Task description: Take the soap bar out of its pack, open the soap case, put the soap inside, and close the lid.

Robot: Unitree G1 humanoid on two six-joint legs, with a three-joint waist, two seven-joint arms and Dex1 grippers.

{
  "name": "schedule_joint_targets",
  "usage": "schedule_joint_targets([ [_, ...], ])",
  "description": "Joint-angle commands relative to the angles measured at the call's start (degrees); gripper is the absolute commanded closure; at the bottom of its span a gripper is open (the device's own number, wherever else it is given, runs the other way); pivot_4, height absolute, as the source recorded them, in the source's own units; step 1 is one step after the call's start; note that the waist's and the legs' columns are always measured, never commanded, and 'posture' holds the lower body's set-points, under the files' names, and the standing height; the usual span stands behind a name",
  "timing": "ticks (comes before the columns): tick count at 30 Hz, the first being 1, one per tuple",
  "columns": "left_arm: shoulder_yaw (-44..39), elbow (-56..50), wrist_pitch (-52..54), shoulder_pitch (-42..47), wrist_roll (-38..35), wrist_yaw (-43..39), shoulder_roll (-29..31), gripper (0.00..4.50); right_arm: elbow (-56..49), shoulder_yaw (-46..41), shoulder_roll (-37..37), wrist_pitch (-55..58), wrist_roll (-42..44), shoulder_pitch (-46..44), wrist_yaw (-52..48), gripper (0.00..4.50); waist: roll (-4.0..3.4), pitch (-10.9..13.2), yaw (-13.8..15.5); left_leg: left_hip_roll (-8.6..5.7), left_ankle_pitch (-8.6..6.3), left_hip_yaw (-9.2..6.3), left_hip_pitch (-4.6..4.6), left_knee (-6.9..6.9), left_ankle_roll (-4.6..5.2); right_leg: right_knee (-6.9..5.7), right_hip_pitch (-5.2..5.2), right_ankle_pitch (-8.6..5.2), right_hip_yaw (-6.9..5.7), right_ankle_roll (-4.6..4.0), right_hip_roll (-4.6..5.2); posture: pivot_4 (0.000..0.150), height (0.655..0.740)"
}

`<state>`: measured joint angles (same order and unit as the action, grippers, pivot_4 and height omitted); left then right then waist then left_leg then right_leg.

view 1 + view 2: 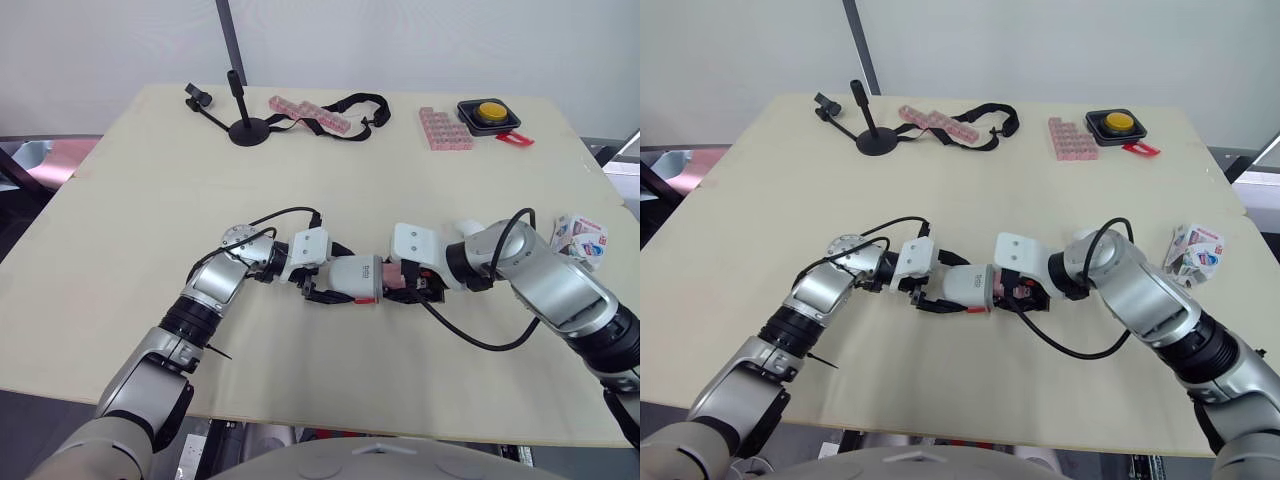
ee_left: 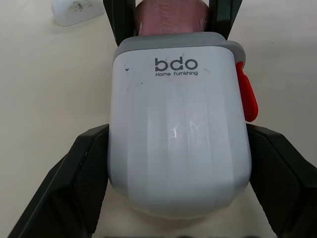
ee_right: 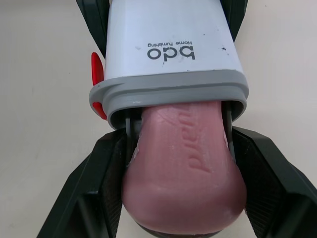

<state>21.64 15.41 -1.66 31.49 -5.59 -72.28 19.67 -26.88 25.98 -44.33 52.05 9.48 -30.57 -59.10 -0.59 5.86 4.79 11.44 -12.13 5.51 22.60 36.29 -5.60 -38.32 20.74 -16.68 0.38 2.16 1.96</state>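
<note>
The counter (image 1: 120,300) carries, near its front middle, the white soap case (image 1: 352,278), lying on its side and clamped between the fingers of the left gripper (image 2: 178,131). The pink soap bar (image 3: 185,173) sits partly inside the case's grey-rimmed open end, its outer part pinched by the fingers of the right gripper (image 3: 178,141). The soap pack (image 1: 580,238) lies well apart by the counter's right edge, and a small red latch (image 2: 246,91) juts from the case's rim.
</note>
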Motion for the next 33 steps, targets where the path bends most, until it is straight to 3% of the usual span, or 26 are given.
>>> schedule_joint_targets([
  [1, 0.0, -1.7, -0.2, 0.1, 0.0, 1.3, -0.7, 1.03, -2.4, -2.1, 0.0, -0.5, 1.5, -1.7, -0.1, 0.58, 0.0, 0.0, 0.0, 0.0, 0.0, 0.0, 0.0, 0.0, 0.0, 0.0, 0.0, 0.0, 0.0, 0.0, 0.0, 0.15, 0.7395],
  [3, -0.1, -1.7, -0.2, 0.0, 0.1, 1.5, -0.7, 1.03, -2.5, -2.6, -0.6, -0.8, 1.9, -1.4, -0.5, 0.05, -0.01, 0.0, 0.1, 0.0, 0.0, 0.0, 0.0, 0.0, 0.0, 0.0, 0.0, 0.0, 0.0, 0.0, 0.0, 0.15, 0.7395],
  [21, 0.3, -1.0, -0.6, 0.4, 0.1, 1.5, -1.2, 1.03, -1.0, -12.0, -10.1, -5.0, 6.1, 8.5, -2.6, 0.05, -0.01, 0.0, 1.2, -0.01, -0.02, 0.01, 0.02, -0.01, -0.02, 0.1, -0.02, 0.0, 0.03, 0.0, 0.0, 0.15, 0.7395],
  [33, 0.3, -1.2, -0.5, 0.5, 0.0, 1.5, -1.3, 1.03, 4.1, -10.0, -4.1, -19.9, 1.7, 12.6, 0.8, 3.89, -0.03, 0.0, 1.2, -0.01, -0.03, 0.01, 0.02, -0.02, -0.02, 0.1, -0.01, 0.0, 0.03, 0.0, 0.01, 0.15, 0.7395],
])
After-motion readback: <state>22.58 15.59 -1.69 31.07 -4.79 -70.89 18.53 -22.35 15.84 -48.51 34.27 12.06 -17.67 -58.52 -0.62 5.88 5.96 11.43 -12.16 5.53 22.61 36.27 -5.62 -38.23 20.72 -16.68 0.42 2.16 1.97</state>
